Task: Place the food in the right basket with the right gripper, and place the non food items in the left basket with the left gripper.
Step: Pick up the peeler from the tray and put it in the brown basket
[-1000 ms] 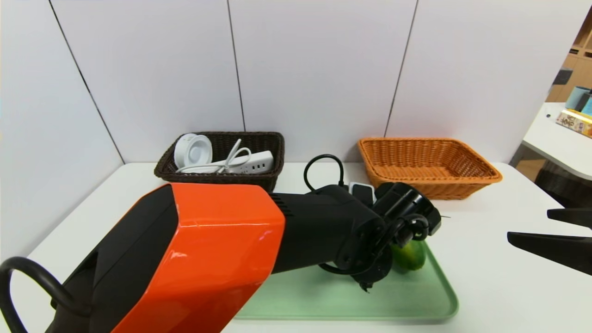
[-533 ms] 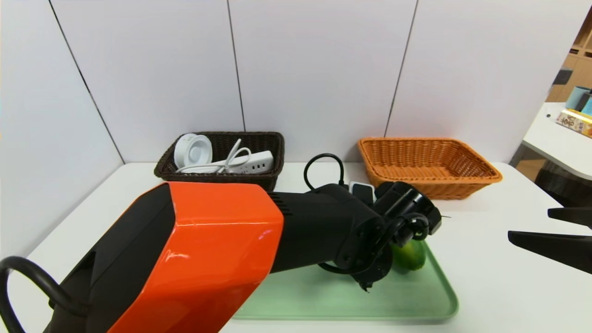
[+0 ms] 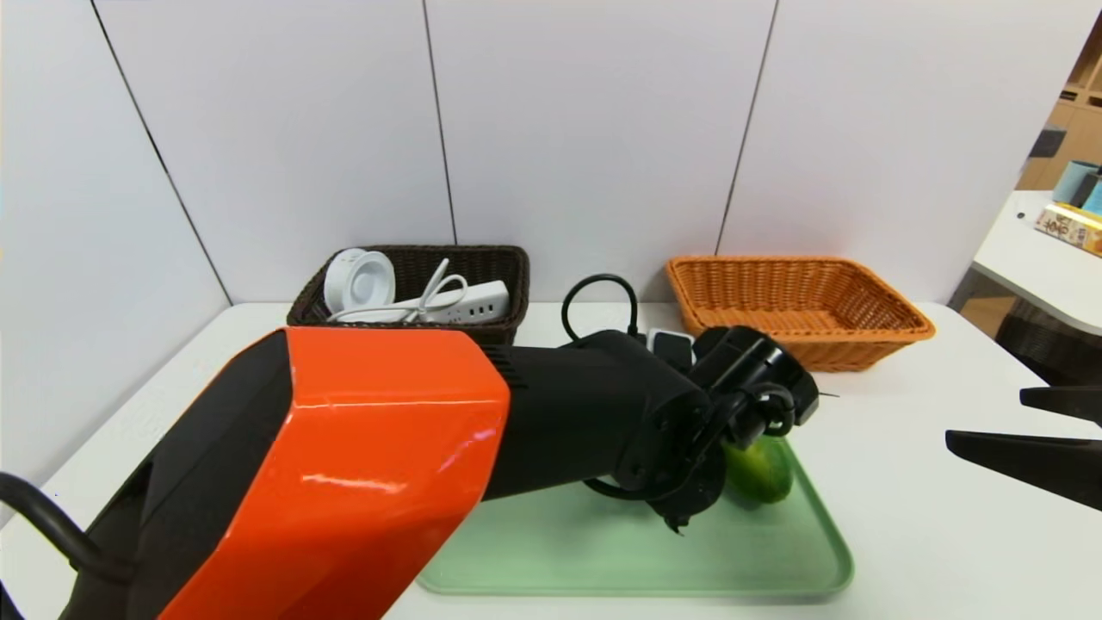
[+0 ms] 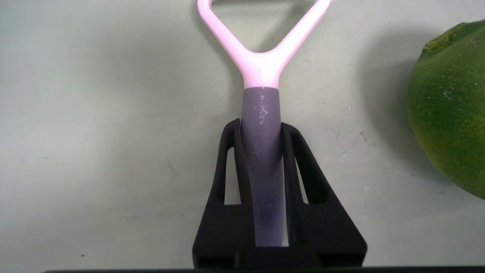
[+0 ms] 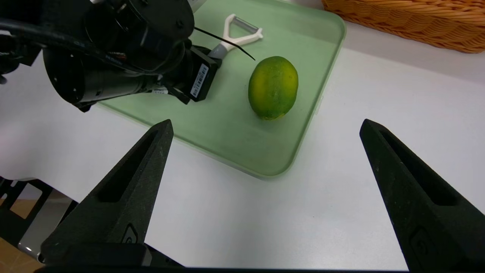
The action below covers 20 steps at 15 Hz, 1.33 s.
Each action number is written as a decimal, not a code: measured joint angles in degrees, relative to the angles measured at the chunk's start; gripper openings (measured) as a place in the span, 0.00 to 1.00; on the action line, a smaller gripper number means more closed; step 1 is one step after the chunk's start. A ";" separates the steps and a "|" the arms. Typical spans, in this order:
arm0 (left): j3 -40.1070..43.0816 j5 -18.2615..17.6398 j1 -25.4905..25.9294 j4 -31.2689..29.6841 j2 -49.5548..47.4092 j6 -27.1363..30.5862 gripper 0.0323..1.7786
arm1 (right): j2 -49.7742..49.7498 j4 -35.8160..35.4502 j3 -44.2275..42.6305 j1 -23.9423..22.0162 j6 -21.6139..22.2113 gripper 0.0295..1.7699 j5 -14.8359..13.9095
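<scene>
A peeler [image 4: 261,113] with a grey handle and white Y-shaped head lies on the pale green tray [image 3: 758,560]. My left gripper [image 4: 260,125] is shut on the peeler's handle, low over the tray. A green citrus fruit [image 3: 762,469] sits on the tray right beside it, also seen as the fruit [image 5: 273,87] in the right wrist view. In the head view my left arm hides the peeler. The right gripper [image 3: 983,419] hovers open over the table to the right of the tray, holding nothing.
The dark brown left basket [image 3: 523,275] at the back holds a white power strip [image 3: 469,301] and a white round item [image 3: 362,280]. The orange right basket [image 3: 861,331] stands at the back right. Another table [image 3: 1033,258] lies beyond the right edge.
My left gripper has closed on the peeler's handle, and the left arm has risen slightly. The right gripper has stayed where it was.
</scene>
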 joint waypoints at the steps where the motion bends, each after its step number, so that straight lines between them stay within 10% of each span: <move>1: 0.02 0.11 0.35 0.01 -0.60 0.77 0.13 | 0.00 0.00 0.00 0.00 -0.02 0.96 0.01; 14: 0.02 1.44 10.58 6.35 -14.82 15.62 0.13 | 0.15 0.00 -0.22 0.05 -0.02 0.96 0.11; 20: 0.02 -12.75 22.27 7.39 -21.82 32.52 0.13 | 0.24 0.01 0.09 0.05 0.00 0.96 0.09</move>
